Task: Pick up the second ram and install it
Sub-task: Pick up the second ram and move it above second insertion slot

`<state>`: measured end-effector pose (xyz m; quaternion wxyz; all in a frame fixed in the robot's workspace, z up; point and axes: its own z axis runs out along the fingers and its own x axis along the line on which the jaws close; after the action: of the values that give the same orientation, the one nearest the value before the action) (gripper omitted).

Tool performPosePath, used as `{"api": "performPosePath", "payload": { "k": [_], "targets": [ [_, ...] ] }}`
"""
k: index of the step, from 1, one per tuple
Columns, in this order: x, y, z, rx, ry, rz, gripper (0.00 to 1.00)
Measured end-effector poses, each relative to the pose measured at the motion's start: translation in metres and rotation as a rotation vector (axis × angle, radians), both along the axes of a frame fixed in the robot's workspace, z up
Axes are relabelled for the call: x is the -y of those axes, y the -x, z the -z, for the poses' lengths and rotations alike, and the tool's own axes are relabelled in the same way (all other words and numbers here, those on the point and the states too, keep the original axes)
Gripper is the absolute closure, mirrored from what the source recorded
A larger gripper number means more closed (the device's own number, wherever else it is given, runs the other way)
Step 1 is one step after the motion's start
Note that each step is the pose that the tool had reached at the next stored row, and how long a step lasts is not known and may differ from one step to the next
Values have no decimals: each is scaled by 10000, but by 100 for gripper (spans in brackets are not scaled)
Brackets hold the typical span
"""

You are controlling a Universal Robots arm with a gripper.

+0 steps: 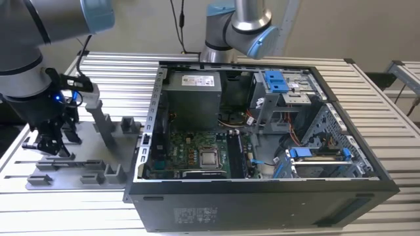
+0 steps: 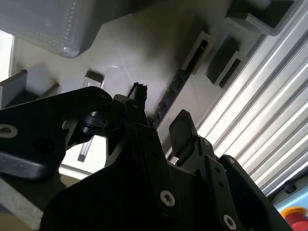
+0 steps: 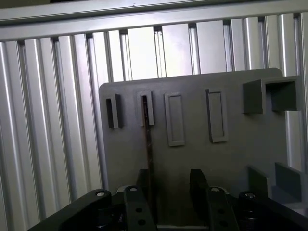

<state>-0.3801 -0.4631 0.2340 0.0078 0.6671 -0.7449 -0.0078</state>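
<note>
- Your black two-fingered claw (image 3: 169, 177) stands open over the flat grey plastic tray (image 3: 250, 144).
- The slim dark second ram (image 3: 148, 144) stands on edge between its fingers (image 3: 196, 182).

A grey tray (image 3: 231, 163) lies on the ribbed table (image 3: 48, 120). The ram (image 3: 148, 144) stands on edge in a slot and runs toward 12 o'clock from the gripper (image 3: 171, 187). The gripper's fingers (image 3: 197, 183) are spread, and the ram sits between them, close against one.
</note>
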Motion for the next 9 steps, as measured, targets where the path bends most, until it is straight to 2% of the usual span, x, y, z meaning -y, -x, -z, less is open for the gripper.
{"api": "performPosePath", "payload": {
  "k": [9],
  "targets": [
    [30, 0, 57, -2, 1, 0, 52]
  ]
}}
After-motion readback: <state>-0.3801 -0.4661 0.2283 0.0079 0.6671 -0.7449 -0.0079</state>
